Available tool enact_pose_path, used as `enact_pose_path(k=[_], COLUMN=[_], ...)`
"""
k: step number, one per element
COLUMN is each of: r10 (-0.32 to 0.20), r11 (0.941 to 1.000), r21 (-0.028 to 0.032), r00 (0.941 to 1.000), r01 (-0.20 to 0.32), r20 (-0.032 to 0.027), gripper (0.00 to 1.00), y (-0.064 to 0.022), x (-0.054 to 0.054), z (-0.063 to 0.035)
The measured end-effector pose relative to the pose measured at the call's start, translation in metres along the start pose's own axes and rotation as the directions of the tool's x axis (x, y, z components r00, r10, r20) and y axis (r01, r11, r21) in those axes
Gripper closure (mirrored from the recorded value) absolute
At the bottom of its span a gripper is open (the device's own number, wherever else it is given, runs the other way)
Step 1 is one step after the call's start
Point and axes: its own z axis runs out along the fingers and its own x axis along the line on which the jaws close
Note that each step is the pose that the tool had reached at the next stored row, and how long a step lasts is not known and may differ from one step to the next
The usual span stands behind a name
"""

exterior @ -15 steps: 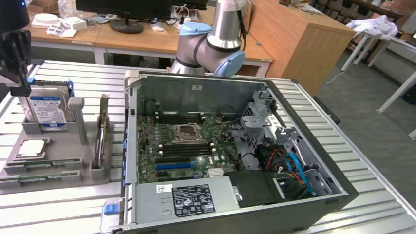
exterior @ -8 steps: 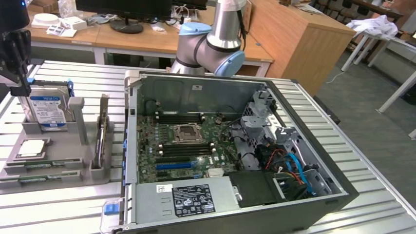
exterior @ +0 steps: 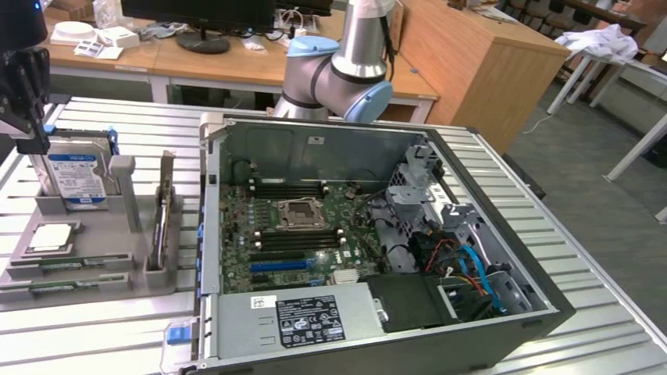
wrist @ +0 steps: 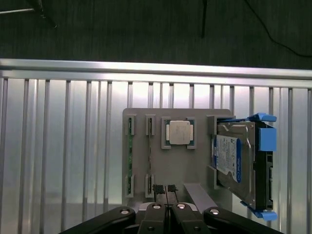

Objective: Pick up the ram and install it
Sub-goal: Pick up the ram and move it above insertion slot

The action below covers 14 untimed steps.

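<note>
Hand (wrist: 165, 189), pressed together and empty, hovered over the holder (wrist: 168, 165) at nine o'clock of the case (exterior: 302, 129), exterior view; the ram (wrist: 129, 158) stood edge-up, probably for pinching

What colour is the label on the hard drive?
Blue and white. The hard drive's label shows best in the wrist view.

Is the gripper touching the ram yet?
Apart. Exterior view: the gripper hangs by the hard drive; the ram lies at the tray's opposite end.
</note>
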Motion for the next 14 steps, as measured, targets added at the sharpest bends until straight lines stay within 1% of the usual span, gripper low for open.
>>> enact_pose_path(k=[1,3,4,5,14], r10=[0.0,0.0,0.0,0.0,0.0], r11=[1.0,1.0,1.0,1.0,1.0], r21=[0.0,0.0,0.0,0.0,0.0], r00=[1.0,1.0,1.0,1.0,1.0], r01=[0.0,0.0,0.0,0.0,0.0], r20=[0.0,0.0,0.0,0.0,-0.0001], gripper=[0.89,0.77,0.77,0.7,0.7], y=[0.0,0.0,0.0,0.0,0.0], x=[0.0,0.0,0.0,0.0,0.0], z=[0.0,0.0,0.0,0.0,0.0])
